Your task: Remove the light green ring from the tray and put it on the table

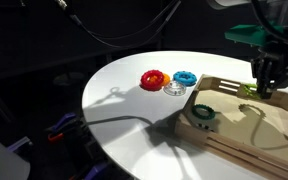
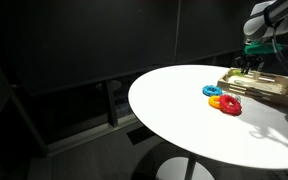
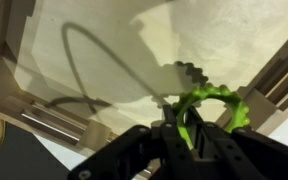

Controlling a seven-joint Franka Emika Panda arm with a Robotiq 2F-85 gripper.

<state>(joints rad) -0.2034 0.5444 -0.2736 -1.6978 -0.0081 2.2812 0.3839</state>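
Wrist view: the black gripper (image 3: 187,126) pinches the bumpy lime plastic ring (image 3: 217,98) by its rim. The ring tilts above the shallow pale wooden tray (image 3: 104,40)

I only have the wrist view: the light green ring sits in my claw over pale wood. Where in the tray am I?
Observer: Your light green ring and the claw are, in an exterior view, at one end of the tray. The darker green ring lies by the adjoining side.
Operator: Are any rings outside the tray?
Observer: Yes. A red ring and a blue ring lie on the table, just past the tray's darker-ring side.
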